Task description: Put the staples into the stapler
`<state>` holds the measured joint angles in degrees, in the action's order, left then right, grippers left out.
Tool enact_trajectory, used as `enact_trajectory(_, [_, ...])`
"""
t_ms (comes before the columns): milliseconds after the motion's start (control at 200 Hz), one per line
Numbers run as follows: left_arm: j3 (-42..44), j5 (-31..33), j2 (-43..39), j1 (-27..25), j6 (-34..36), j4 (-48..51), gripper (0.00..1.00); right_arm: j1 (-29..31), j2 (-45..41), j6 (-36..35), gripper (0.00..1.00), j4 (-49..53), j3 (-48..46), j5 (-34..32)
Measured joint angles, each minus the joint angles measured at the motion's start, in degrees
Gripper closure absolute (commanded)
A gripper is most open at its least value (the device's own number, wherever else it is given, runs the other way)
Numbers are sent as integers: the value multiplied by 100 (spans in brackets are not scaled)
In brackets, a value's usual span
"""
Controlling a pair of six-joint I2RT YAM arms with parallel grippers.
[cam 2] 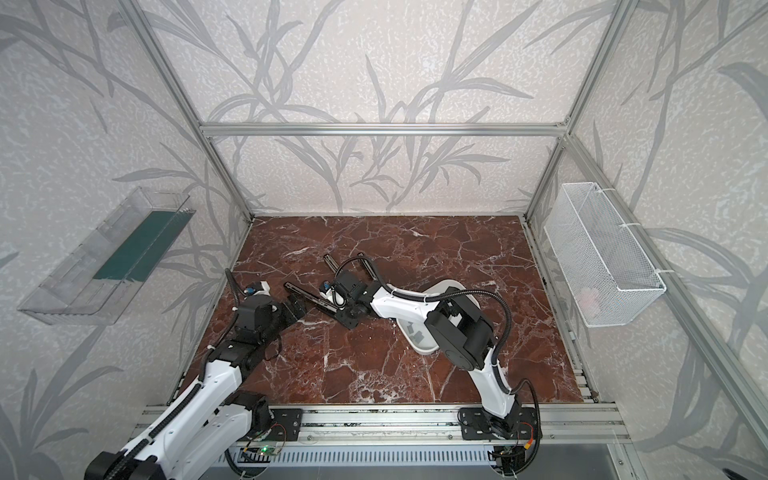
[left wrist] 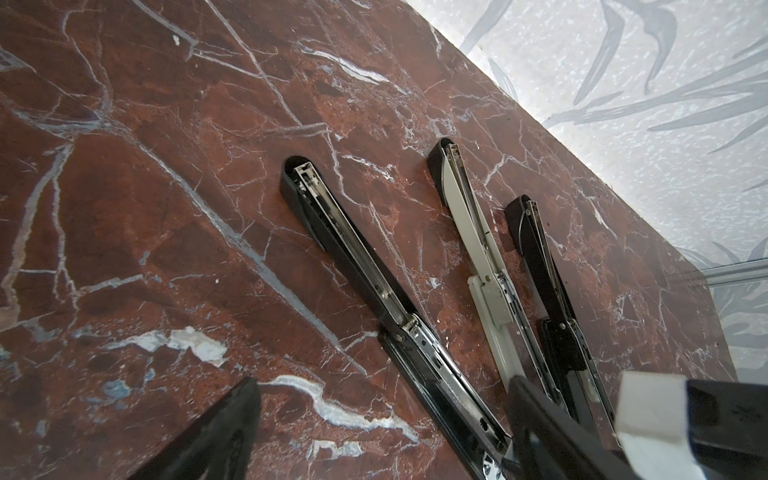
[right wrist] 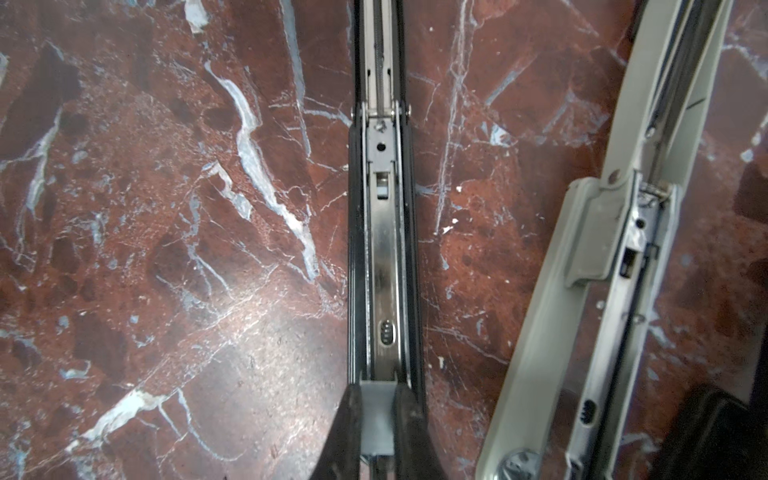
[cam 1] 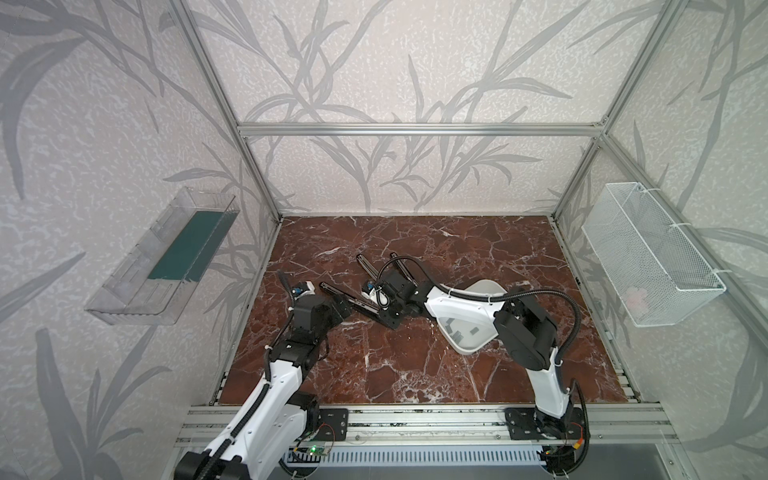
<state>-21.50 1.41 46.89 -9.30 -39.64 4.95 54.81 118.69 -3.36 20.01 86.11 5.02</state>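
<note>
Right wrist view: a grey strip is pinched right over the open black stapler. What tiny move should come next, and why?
Probably ease the right end effector down slightly and set the staple strip into the open metal channel of the black stapler. The strip is pinched between the fingers, lined up with that channel, which looks empty ahead of it.

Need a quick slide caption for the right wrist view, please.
Right gripper pinches a grey staple strip at the opened black stapler channel; a grey stapler lies alongside on the marble table.
</note>
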Motion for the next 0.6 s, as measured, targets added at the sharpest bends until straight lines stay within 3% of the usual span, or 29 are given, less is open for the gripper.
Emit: enact_trajectory(600, [2, 33, -170, 0, 0, 81, 7, 0, -168, -402, 99, 219, -13, 98])
